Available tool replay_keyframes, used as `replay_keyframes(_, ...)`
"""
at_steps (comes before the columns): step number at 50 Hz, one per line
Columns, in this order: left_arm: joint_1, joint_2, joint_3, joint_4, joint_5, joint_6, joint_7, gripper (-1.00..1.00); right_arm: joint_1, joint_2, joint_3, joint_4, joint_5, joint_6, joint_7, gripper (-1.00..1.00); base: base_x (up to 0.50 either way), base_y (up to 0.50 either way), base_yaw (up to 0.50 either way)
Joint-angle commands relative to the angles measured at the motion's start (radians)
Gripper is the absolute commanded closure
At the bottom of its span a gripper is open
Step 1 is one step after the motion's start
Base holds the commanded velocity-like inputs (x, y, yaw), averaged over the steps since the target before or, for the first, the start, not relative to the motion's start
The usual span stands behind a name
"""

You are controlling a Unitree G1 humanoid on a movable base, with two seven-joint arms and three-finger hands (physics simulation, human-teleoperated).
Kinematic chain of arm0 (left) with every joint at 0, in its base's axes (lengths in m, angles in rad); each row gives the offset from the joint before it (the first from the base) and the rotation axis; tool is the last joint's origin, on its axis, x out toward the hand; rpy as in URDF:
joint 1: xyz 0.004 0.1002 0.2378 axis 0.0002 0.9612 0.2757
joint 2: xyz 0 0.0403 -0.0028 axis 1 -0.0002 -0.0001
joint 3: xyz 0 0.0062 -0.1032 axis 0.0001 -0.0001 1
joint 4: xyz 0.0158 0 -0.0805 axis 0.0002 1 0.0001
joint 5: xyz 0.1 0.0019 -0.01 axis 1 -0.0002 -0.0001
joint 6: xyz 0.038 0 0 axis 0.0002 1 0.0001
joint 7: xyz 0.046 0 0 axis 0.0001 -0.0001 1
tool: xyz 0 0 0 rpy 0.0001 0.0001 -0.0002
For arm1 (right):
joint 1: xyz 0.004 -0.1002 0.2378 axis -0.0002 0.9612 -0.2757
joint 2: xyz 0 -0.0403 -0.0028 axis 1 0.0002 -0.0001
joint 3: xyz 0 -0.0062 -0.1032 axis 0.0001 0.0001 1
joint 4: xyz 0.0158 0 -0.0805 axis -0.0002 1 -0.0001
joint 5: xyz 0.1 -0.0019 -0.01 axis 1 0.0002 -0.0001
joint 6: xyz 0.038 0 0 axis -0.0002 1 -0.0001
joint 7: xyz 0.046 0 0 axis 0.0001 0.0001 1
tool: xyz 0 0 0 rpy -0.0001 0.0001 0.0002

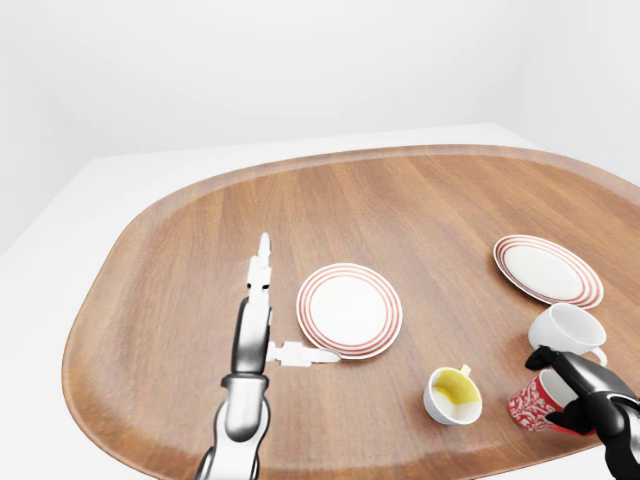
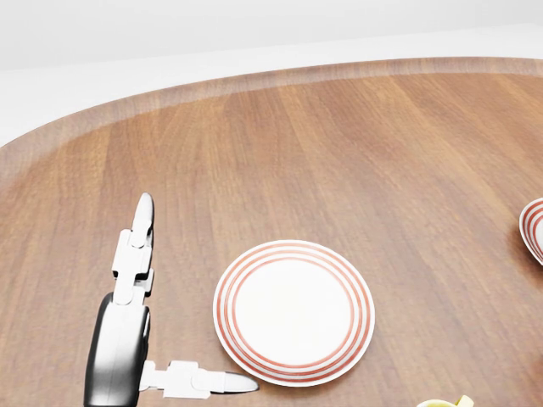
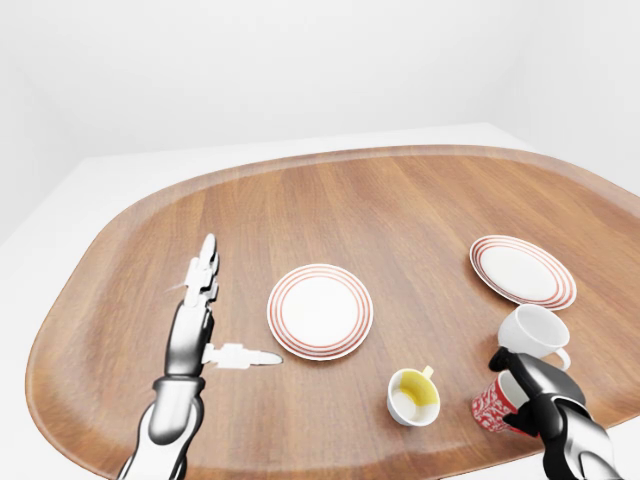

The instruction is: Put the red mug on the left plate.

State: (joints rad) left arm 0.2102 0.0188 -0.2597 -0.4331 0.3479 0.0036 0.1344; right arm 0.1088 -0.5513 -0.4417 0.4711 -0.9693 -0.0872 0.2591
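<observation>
The red patterned mug (image 1: 530, 402) stands near the table's lower right edge in the left-eye view. My dark right hand (image 1: 546, 392) has its fingers wrapped over the mug's top and side. The left plate (image 1: 349, 310), white with red rings, lies bare at the table's middle. My left hand (image 1: 290, 302) rests just left of that plate, open, fingers straight and thumb pointing toward the plate's lower rim. In the head view the left plate (image 2: 293, 312) and the left hand (image 2: 199, 292) show; the mug is out of that view.
A second ringed plate (image 1: 547, 270) lies at the right. A white mug (image 1: 565, 328) stands just above the red mug, close to my right hand. A white cup with a yellow inside (image 1: 452, 394) sits between the left plate and the red mug. The wooden table (image 1: 400, 210) is rounded.
</observation>
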Motion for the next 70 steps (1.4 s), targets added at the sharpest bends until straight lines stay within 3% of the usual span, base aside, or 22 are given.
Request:
replay_keyframes(1, 0.002, 0.001, -0.002, -0.002, 0.0, -0.001, 0.002, -1.0, 0.013, 0.044, 0.01, 0.001, 0.0, 0.0, -0.013, 1.0, 0.0, 0.0, 0.0)
replay_keyframes(21, -0.001, 0.001, 0.001, 0.002, -0.002, -0.002, 0.0, -1.0, 0.019, 0.044, 0.003, -0.014, -0.002, 0.0, 0.001, 1.0, 0.0, 0.0, 0.0)
replay_keyframes(26, 0.001, 0.001, 0.004, 0.001, -0.005, -0.004, -0.001, -1.0, 0.034, 0.054, -0.026, -0.094, -0.013, 0.0, 0.057, 1.0, 0.0, 0.0, 0.0)
replay_keyframes(31, 0.003, 0.001, 0.004, 0.0, -0.005, -0.007, -0.001, -1.0, 0.018, 0.072, -0.081, -0.288, -0.036, 0.0, 0.215, 1.0, 0.0, 0.0, 0.0)
replay_keyframes(33, 0.008, 0.003, 0.005, -0.004, -0.006, -0.009, 0.0, -1.0, -0.042, 0.055, -0.114, -0.427, -0.015, 0.0, 0.349, 1.0, 0.0, 0.0, 0.0)
replay_keyframes(35, 0.012, 0.004, 0.007, -0.007, -0.009, -0.013, 0.0, -1.0, -0.099, 0.039, -0.126, -0.483, -0.008, 0.0, 0.42, 1.0, 0.0, 0.0, 0.0)
replay_keyframes(38, 0.014, 0.005, 0.011, -0.005, -0.013, -0.018, 0.001, -1.0, -0.276, -0.027, -0.085, -0.558, 0.003, 0.0, 0.439, 1.0, 0.0, 0.0, 0.0)
replay_keyframes(39, 0.014, 0.005, 0.011, -0.005, -0.012, -0.019, 0.002, -1.0, -0.322, -0.044, -0.065, -0.556, -0.001, 0.024, 0.439, 1.0, 0.0, 0.0, 0.0)
replay_keyframes(40, 0.015, 0.005, 0.012, -0.003, -0.013, -0.021, 0.002, -1.0, -0.442, -0.065, -0.016, -0.532, -0.013, 0.083, 0.439, 1.0, 0.0, 0.0, 0.0)
replay_keyframes(41, 0.015, 0.006, 0.014, -0.003, -0.014, -0.023, 0.002, -1.0, -0.483, -0.078, 0.015, -0.519, -0.011, 0.104, 0.439, 1.0, 0.0, 0.0, 0.0)
replay_keyframes(43, 0.018, 0.006, 0.018, -0.001, -0.018, -0.028, 0.002, -1.0, -0.561, -0.085, 0.079, -0.485, -0.014, 0.121, 0.439, 1.0, 0.0, 0.0, 0.0)
replay_keyframes(47, 0.023, 0.008, 0.027, 0.004, -0.028, -0.042, 0.001, -1.0, -0.687, -0.035, 0.187, -0.375, -0.019, 0.118, 0.439, 1.0, 0.0, 0.0, 0.0)
replay_keyframes(52, 0.024, 0.006, 0.033, 0.004, -0.03, -0.043, -0.003, -1.0, -0.857, 0.045, 0.31, -0.088, -0.06, 0.058, 0.308, 1.0, 0.0, 0.0, 0.0)
replay_keyframes(55, 0.028, 0.006, 0.036, 0.002, -0.033, -0.046, -0.002, -1.0, -0.958, 0.112, 0.367, 0.078, -0.072, 0.0, 0.21, 1.0, 0.0, 0.0, 0.0)
replay_keyframes(57, 0.03, 0.006, 0.036, 0.0, -0.031, -0.046, -0.001, -1.0, -0.979, 0.13, 0.38, 0.121, -0.081, 0.0, 0.174, 1.0, 0.0, 0.0, 0.0)
replay_keyframes(61, 0.058, 0.011, 0.031, -0.036, -0.03, -0.044, 0.005, -1.0, -1.082, 0.259, 0.486, 0.438, -0.167, 0.0, -0.048, 1.0, 0.0, 0.0, 0.0)
replay_keyframes(70, 0.042, 0.012, 0.033, -0.005, -0.034, -0.052, 0.011, -1.0, -1.196, 0.403, 0.562, 0.7, -0.279, 0.0, -0.299, 1.0, 0.0, 0.0, 0.0)
